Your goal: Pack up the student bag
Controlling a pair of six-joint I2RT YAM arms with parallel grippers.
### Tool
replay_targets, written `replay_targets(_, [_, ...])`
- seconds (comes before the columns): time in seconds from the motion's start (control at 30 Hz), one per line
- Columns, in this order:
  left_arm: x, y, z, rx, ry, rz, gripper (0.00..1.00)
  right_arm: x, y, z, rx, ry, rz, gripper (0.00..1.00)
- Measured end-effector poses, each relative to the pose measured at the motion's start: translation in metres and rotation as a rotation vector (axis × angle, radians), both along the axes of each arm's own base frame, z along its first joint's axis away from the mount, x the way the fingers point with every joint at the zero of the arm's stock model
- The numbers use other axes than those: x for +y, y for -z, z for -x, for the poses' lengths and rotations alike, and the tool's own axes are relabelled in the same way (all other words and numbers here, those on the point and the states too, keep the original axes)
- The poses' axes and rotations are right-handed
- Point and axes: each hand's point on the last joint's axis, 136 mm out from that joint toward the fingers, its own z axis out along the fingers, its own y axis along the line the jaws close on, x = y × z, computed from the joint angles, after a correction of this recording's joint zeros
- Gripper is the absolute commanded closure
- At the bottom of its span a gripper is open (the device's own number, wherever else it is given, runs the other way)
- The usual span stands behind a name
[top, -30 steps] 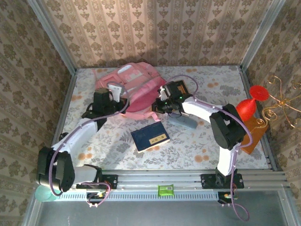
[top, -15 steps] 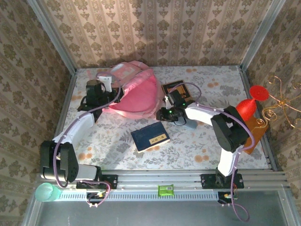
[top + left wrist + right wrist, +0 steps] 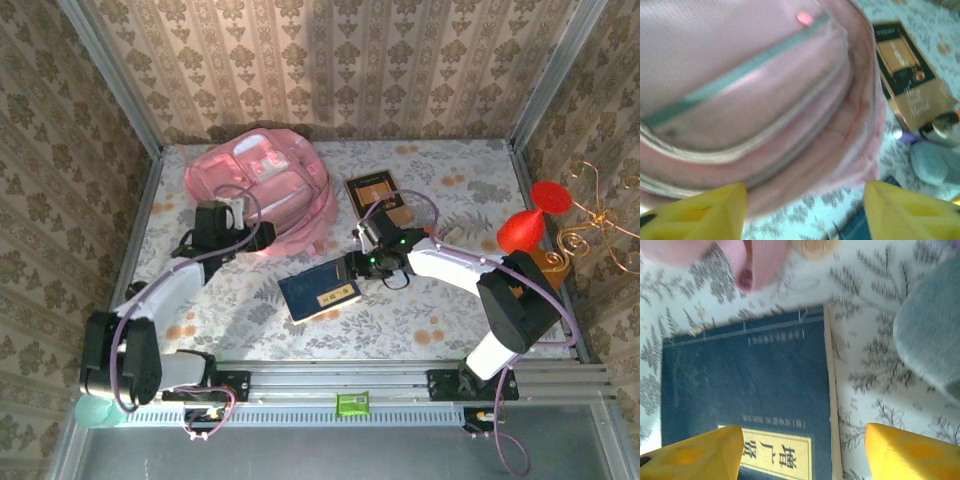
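**Ana:** So, what do the fingers have hold of?

**Ben:** Nothing. The left gripper has its yellow fingers spread wide with bare air between them. It hovers just off the lower edge of the student bag. The right gripper is about as wide and equally empty, poised over the blue book.

**Ana:** And the packing?

**Ben:** Hardly begun, by the look of it. The bag lies flat at the far left of the table, and everything that might go in lies outside it. The blue book is near the middle, the brown book sits just right of the bag, and a grey pouch lies beside the right gripper. Whether the main compartment is unzipped, the blur hides.

**Ana:** The setting?

**Ben:** A pale floral cloth with orange blossoms covers the table. Damask wallpaper closes three sides, with metal posts at the corners. A red vase stands off to the right.
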Motion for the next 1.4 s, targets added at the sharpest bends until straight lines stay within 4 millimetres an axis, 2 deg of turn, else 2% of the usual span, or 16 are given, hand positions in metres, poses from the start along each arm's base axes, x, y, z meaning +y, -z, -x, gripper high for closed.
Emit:
replay_targets(0.1, [-0.025,0.014,0.039,0.053,0.097,-0.018,0.23,-0.003,0.008,0.015,0.034,0.004,0.027,0.26])
replay_targets(0.23, [-0.045,0.045,0.066,0.155,0.192,-0.064,0.23,-0.012,0.007,0.037,0.057,0.03,0.051,0.25])
replay_targets(0.4, [-0.058,0.077,0.074,0.231,0.267,-0.14,0.21,-0.003,0.003,0.069,0.076,0.047,0.013,0.27])
replay_targets(0.5, [-0.062,0.086,0.067,0.24,0.282,-0.172,0.2,0.012,0.009,0.084,0.1,0.048,-0.01,0.31])
replay_targets(0.57, [-0.065,0.091,0.062,0.241,0.287,-0.183,0.2,0.023,0.013,0.087,0.107,0.059,-0.036,0.34])
replay_targets(0.73, [-0.069,0.104,0.061,0.261,0.313,-0.193,0.22,0.042,0.017,0.071,0.083,0.113,-0.104,0.36])
replay_targets(0.87, [-0.07,0.105,0.062,0.261,0.333,-0.19,0.29,0.044,0.02,0.057,0.066,0.173,-0.123,0.4])
replay_targets(1.1, [-0.076,0.105,0.074,0.264,0.358,-0.111,0.38,0.03,0.02,0.027,0.026,0.291,-0.136,0.45])
replay_targets(1.23, [-0.086,0.103,0.084,0.291,0.373,-0.064,0.4,0.018,0.018,0.012,0.001,0.342,-0.136,0.49])
replay_targets(1.4, [-0.095,0.104,0.092,0.306,0.382,-0.057,0.42,0.012,0.023,0.011,-0.012,0.361,-0.127,0.55])
